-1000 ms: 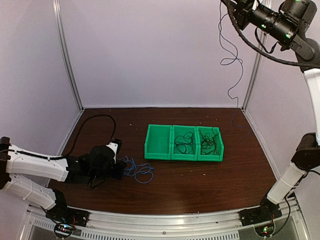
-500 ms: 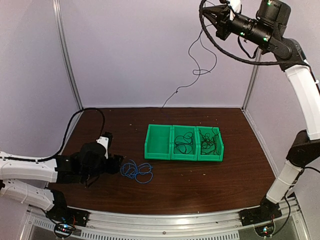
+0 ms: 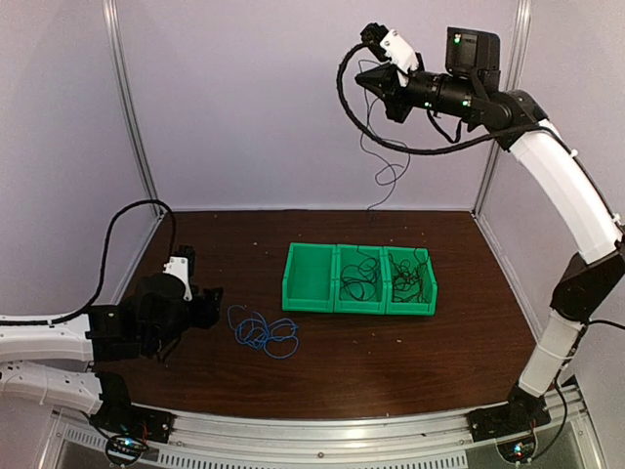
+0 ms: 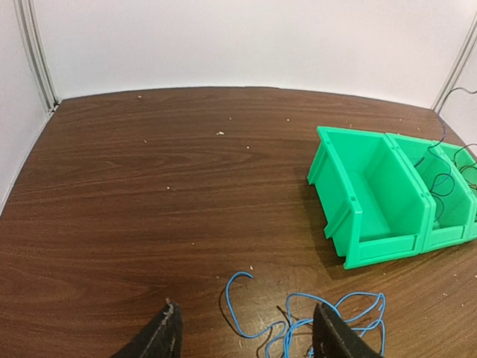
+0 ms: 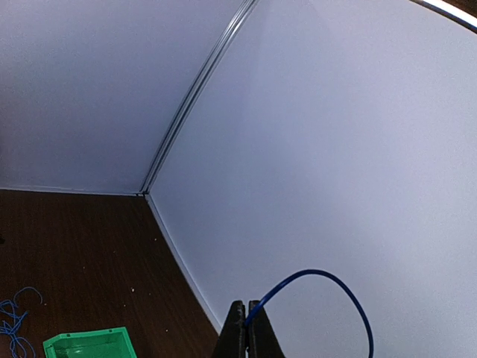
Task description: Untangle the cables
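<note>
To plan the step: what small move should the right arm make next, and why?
Probably lower the right tool toward the empty left bin: it grips a blue cable dangling near the back wall; the other bins hold dark cables.

Pale lilac walls [image 3: 293, 98], metal corner posts [image 3: 134, 107]; dark wood tabletop [image 3: 410, 357], pale crumbs [image 4: 220, 133] scattered.

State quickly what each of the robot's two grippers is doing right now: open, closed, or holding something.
Left gripper: open, holding nothing.
Right gripper: closed on a blue cable.
</note>
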`<state>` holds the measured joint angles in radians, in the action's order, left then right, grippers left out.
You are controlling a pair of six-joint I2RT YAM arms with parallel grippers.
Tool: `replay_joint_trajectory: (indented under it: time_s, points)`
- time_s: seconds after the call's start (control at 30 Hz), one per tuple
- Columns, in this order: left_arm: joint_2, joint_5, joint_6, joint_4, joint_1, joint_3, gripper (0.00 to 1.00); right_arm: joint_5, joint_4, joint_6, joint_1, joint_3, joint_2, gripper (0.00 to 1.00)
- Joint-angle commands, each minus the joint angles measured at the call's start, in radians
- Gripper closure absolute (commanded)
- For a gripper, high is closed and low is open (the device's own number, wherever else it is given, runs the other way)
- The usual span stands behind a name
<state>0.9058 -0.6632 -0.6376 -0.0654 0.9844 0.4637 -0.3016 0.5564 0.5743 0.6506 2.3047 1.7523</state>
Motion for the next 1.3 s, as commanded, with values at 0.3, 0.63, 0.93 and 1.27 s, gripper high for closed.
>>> replay_joint_trajectory:
  time_s: [0.3,0.63,0.93,1.27]
  points:
    - [0.036,-0.024,0.030,0.052,-0.008,-0.008,0.39,-0.010,0.019,0.047,-0.016,-0.286,-0.047,1.00]
    - [0.067,-0.027,0.051,0.086,-0.018,0.011,0.39,-0.105,0.038,0.019,-0.033,-0.428,-0.060,1.00]
    - [0.193,0.058,0.127,0.155,-0.077,0.108,0.37,-0.213,0.011,-0.007,-0.082,-0.567,-0.090,1.00]
    - [0.278,0.086,0.131,0.188,-0.087,0.148,0.37,-0.300,-0.294,-0.170,-0.098,-0.832,-0.146,1.00]
